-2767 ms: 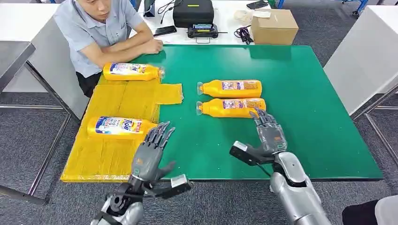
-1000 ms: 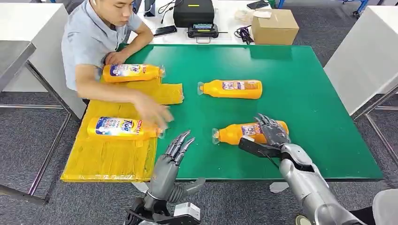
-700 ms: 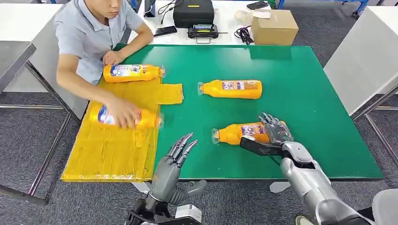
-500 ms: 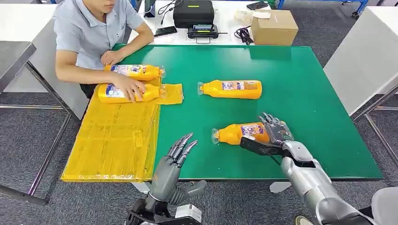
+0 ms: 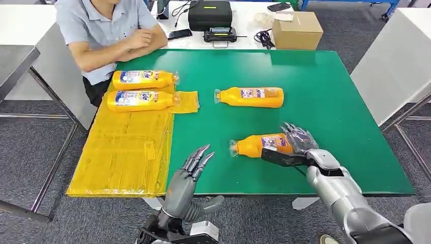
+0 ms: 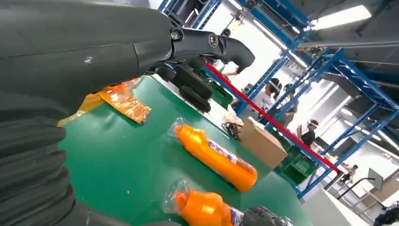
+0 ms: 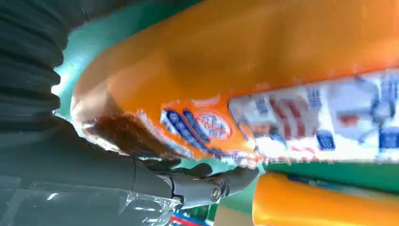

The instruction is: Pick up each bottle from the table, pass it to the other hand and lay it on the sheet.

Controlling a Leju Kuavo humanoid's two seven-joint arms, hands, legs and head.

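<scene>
My right hand [image 5: 299, 144] is closing on the base end of an orange bottle [image 5: 256, 145] near the green table's front edge, with the cap pointing toward my left hand. The right wrist view shows this bottle [image 7: 263, 66] close up, with my fingers [image 7: 207, 181] nearly straight alongside it. My left hand [image 5: 186, 182] is open at the table's near edge, fingers spread, a short gap from the cap. A second orange bottle [image 5: 250, 96] lies farther back on the table. Two more bottles [image 5: 145, 79] [image 5: 142, 100] lie side by side at the far end of the yellow sheet [image 5: 122, 152].
A person [image 5: 106, 30] sits at the table's far left corner with arms folded on the green table [image 5: 330, 91]. Behind the table stand a cardboard box [image 5: 297, 29], a black case [image 5: 209, 14] and cables. The left wrist view shows both table bottles [image 6: 216, 157] [image 6: 202, 209].
The person slid the nearer sheet bottle up beside the far one, then drew the arm back and folded it. My right hand pulled the nearer table bottle toward me.
</scene>
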